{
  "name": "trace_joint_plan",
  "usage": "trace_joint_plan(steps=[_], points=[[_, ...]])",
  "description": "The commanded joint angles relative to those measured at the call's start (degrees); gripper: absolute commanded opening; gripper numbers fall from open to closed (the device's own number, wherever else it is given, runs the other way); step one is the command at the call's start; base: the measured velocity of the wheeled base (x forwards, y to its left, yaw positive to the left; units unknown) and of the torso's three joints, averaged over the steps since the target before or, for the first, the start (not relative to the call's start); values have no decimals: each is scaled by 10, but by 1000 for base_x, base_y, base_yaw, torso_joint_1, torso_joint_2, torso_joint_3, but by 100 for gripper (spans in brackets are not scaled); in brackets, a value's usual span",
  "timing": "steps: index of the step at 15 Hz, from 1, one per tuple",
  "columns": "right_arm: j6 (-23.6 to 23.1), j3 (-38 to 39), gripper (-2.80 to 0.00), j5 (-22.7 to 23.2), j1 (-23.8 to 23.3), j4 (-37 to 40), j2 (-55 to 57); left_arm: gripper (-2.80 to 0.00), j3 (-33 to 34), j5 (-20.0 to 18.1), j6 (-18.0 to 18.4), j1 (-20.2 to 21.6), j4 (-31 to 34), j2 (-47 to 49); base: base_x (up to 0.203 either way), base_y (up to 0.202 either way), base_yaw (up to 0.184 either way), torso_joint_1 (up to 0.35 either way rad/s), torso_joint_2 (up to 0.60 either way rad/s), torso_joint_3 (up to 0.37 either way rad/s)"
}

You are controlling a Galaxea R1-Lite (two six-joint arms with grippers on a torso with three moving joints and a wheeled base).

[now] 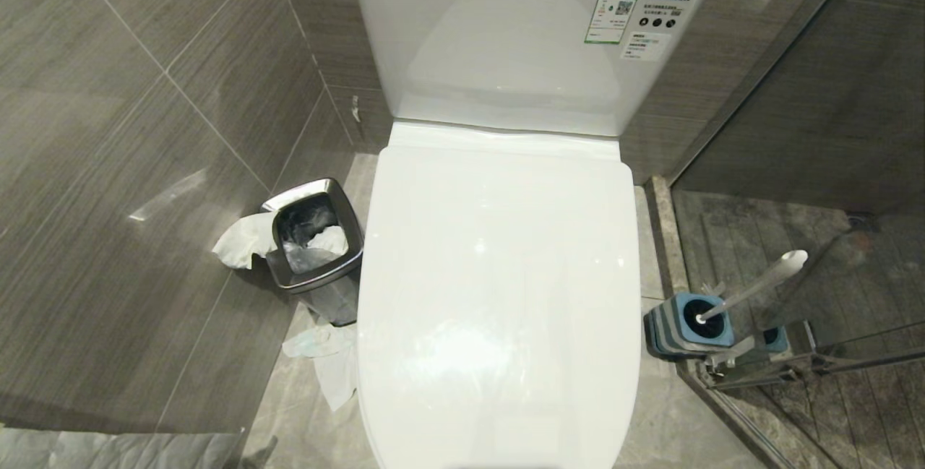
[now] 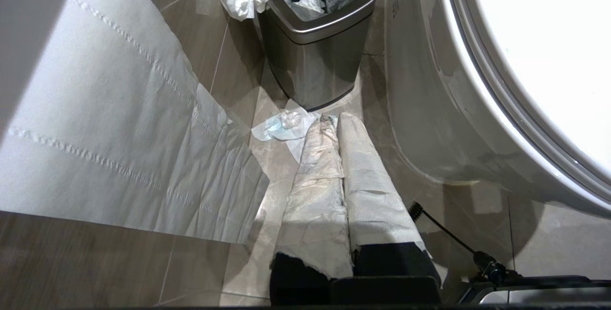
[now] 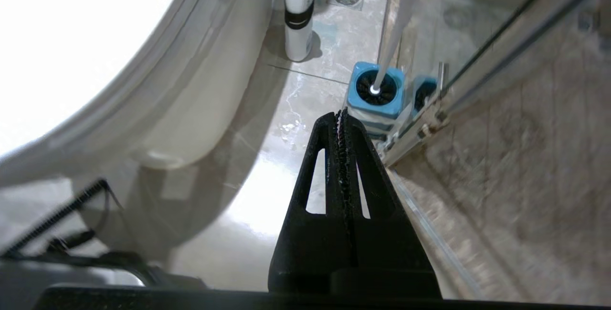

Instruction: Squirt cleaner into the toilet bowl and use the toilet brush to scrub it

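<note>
A white toilet (image 1: 498, 295) fills the head view's centre, its lid shut flat, so the toilet bowl is hidden underneath. At nine o'clock from it stands a square steel waste bin (image 1: 312, 241) with crumpled tissue (image 1: 242, 239) beside it. At three o'clock, near a glass partition (image 1: 831, 353), the toilet brush (image 1: 751, 287) stands in its blue holder (image 1: 686, 324), handle leaning away. A white bottle with an orange cap (image 3: 298, 14), possibly the cleaner, stands on the floor beyond the holder. Neither arm shows in the head view. The left gripper (image 2: 334, 123), fingers wrapped in pale cloth, is clenched on nothing. The right gripper (image 3: 342, 119) is also pressed closed and empty. Risk: squirting onto the closed lid, or knocking the holder against the glass while reaching.
</note>
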Motion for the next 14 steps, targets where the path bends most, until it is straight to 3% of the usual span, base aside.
trace_joint_plan(steps=[1,3,7,14], points=[[-23,0,-280,7,0,-1,0,-280,0,0,1,0,0,0,0,0,0,0,0,0],[-31,0,-280,9,1,-1,0,-280,0,0,0,0,0,0,0,0,0,0,0,0],[37,0,-280,-14,1,-1,0,-280,0,0,0,0,0,0,0,0,0,0,0,0],[38,0,-280,-15,1,-1,0,-280,0,0,1,-1,0,0,0,0,0,0,0,0]])
